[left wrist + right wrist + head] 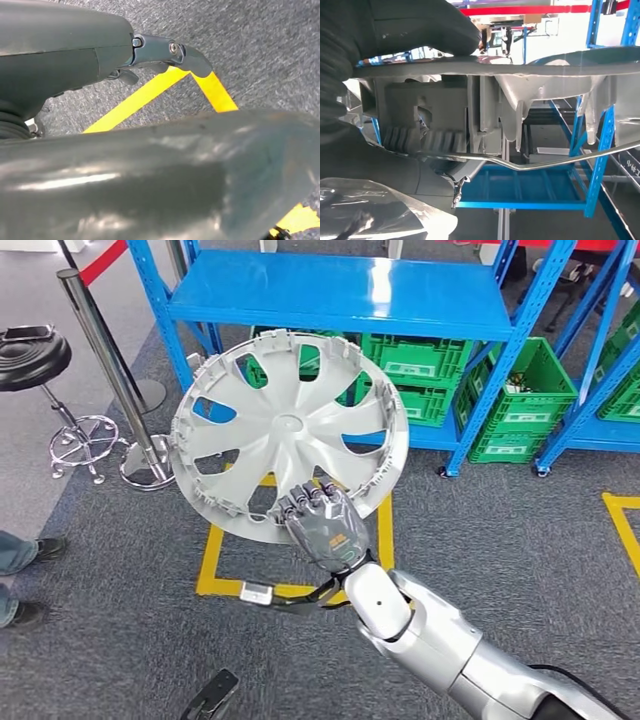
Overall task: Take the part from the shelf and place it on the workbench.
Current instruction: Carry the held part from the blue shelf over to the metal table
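Currently right hand (326, 525) grips the grey plastic spoked wheel cover (287, 430) by its rim; keep it level. Left hand's (166, 52) grip: empty.

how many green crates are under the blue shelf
About 4 green crates: two stacked, the others beside them behind the hubcap. The hubcap may hide more.

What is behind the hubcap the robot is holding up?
Through the hubcap's openings show blue shelf frame, green crates and yellow floor tape. Its solid spokes hide the rest. The right hand grips its lower rim.
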